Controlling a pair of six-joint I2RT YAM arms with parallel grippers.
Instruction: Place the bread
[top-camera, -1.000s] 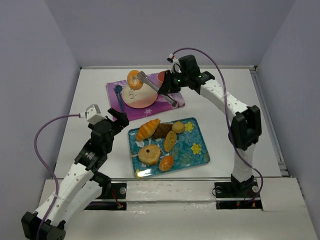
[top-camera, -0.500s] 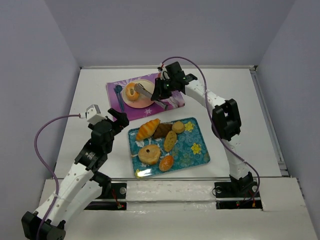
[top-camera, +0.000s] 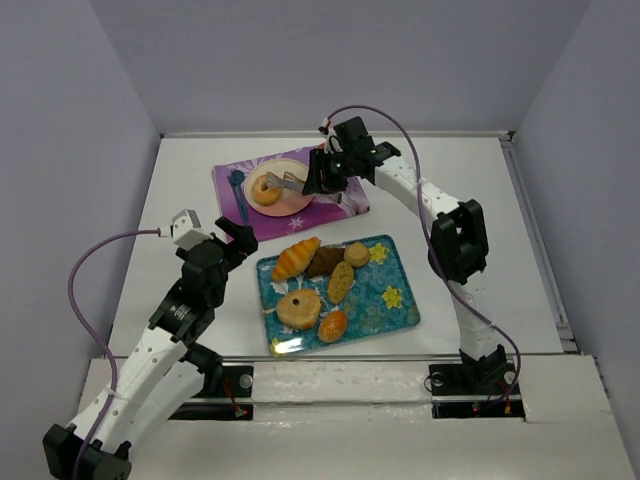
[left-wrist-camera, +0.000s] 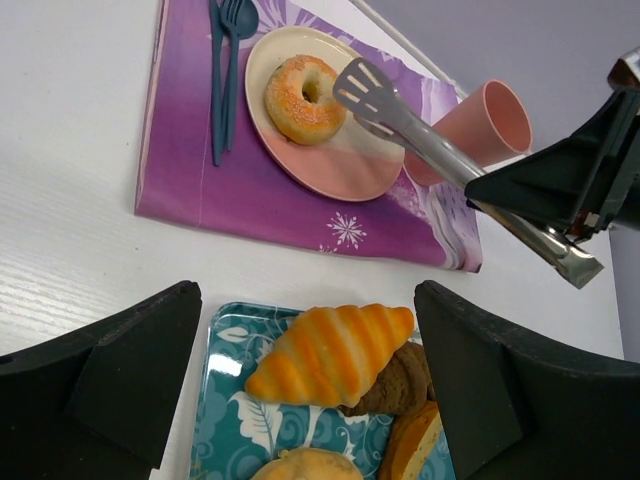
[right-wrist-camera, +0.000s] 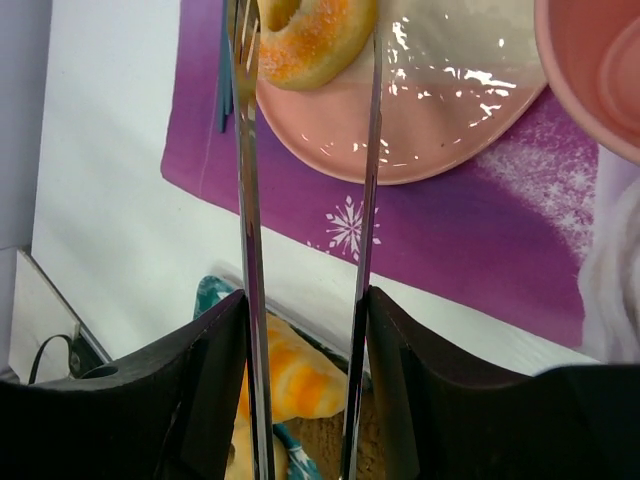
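A sugared ring doughnut lies flat on the pink plate, which sits on a purple mat. My right gripper is part open, holding metal tongs that reach over the plate. In the right wrist view the tongs are spread, with the doughnut between their tips. In the left wrist view the tong tip sits just right of the doughnut. My left gripper is open and empty at the far-left corner of the tray; the wrist view shows it above a croissant.
The teal tray holds a croissant, a brown roll and several other breads. A pink cup stands right of the plate. A blue fork and spoon lie on the mat left of the plate.
My right arm brought the doughnut down from above the plate and set it flat on it. The tongs have spread apart. The left arm has not moved.
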